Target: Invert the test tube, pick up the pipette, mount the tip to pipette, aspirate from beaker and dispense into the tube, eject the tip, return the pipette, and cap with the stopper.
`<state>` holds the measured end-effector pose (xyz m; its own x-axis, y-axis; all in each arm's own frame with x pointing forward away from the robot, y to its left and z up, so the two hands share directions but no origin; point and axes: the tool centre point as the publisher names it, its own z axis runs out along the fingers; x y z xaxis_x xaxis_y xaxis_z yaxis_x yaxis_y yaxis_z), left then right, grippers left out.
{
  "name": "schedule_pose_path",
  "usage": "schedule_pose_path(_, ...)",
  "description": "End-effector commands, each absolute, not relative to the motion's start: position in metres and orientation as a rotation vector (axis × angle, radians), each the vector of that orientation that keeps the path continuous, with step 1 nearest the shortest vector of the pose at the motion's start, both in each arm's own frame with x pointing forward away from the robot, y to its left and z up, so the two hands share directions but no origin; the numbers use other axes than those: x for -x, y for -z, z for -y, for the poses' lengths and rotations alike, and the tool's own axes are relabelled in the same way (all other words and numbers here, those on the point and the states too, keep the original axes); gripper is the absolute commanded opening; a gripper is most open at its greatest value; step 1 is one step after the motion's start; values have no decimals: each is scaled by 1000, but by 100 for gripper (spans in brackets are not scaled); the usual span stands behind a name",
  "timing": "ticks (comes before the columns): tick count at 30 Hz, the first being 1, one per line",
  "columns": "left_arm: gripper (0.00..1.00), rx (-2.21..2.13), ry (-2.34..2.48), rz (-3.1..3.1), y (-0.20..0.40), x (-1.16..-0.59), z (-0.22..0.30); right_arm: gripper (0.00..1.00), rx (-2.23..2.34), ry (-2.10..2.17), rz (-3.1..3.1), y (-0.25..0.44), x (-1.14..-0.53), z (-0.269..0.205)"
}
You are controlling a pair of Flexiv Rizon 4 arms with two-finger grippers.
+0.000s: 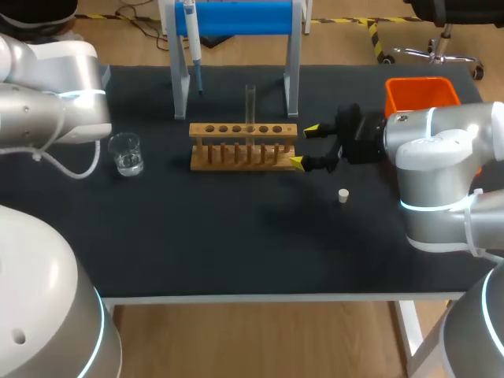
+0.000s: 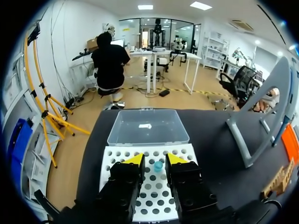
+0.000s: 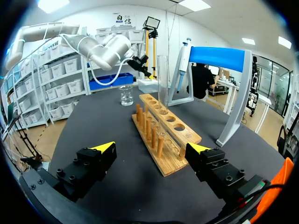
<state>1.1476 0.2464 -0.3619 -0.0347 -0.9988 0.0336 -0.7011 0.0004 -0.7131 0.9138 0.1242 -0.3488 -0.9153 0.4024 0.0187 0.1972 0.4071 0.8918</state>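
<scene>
the right hand [image 1: 305, 146] sits just off the right end of the wooden rack [image 1: 242, 147], fingers spread wide and holding nothing, so the step in hand looks to be handling the test tube [image 1: 250, 106]. whether its mouth already faces up i cannot tell. to do it well, i'd come in along the rack above the pegs and close gently on the glass about midway up. i'd lift straight until it clears the hole and only then turn it, keeping off the blue pipette stand [image 1: 236, 16] behind. the tube is a tall, thin, clear cylinder, seemingly empty, upright in one of the rack's middle holes toward the back edge of the bench [image 1: 236, 236]. the left hand [image 2: 154, 159], over a white tip tray [image 2: 112, 156] near the bench's left edge, is only partly open and empty.
</scene>
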Motion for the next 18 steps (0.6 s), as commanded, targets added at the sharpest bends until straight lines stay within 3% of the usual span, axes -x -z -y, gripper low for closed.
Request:
schedule_pose_path(1,26,1756,777,-1791,362,-1152,-247,100,-531,-1519,-2465,349,-914,-123)
schedule_pose_path(15,24,1743,769,-1797,364,-1156,-248,100,-531,-1519,-2465,349,-914,-123)
schedule_pose_path(18,18,1743,769,-1802,365,-1157,-247,100,-531,-1519,-2465,349,-914,-123)
